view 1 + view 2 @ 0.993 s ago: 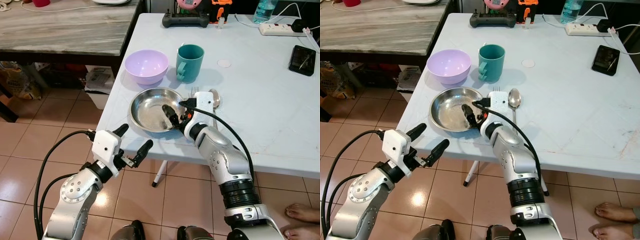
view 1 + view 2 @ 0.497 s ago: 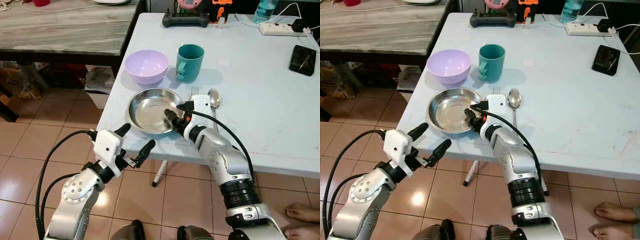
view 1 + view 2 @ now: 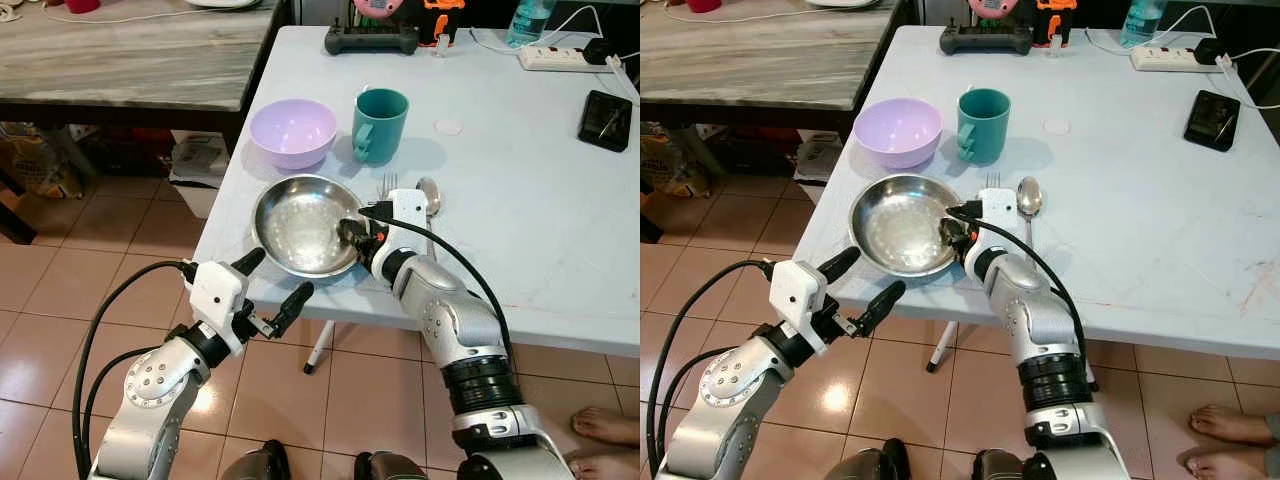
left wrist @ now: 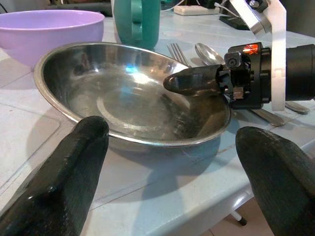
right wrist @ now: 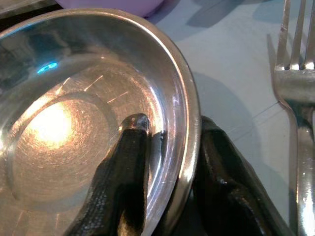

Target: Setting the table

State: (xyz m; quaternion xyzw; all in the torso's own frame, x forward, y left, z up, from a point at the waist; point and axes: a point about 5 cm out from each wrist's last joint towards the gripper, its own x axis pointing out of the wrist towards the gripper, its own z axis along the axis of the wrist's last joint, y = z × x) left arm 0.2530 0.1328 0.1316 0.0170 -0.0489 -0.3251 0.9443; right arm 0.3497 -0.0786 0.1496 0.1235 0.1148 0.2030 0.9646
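The shallow round stainless-steel plate (image 3: 303,225) lies near the left front corner of the white table (image 3: 520,200); compared with a second ago it has been shifted slightly leftward and nearer the edge. In the left eye view, its right rim is clamped by the right gripper (image 3: 352,233), while the left gripper (image 3: 272,286) is held with fingers apart just off the table edge. A lilac plastic bowl (image 3: 293,132) and a teal mug (image 3: 380,125) stand beyond the plate, a metal fork (image 3: 388,183) and spoon (image 3: 429,194) just right of it.

In the left wrist view, the plate's glossy, scratched hollow is seen side-on.

In the right wrist view, one black finger (image 5: 120,182) is seen inside the rim, the other outside.
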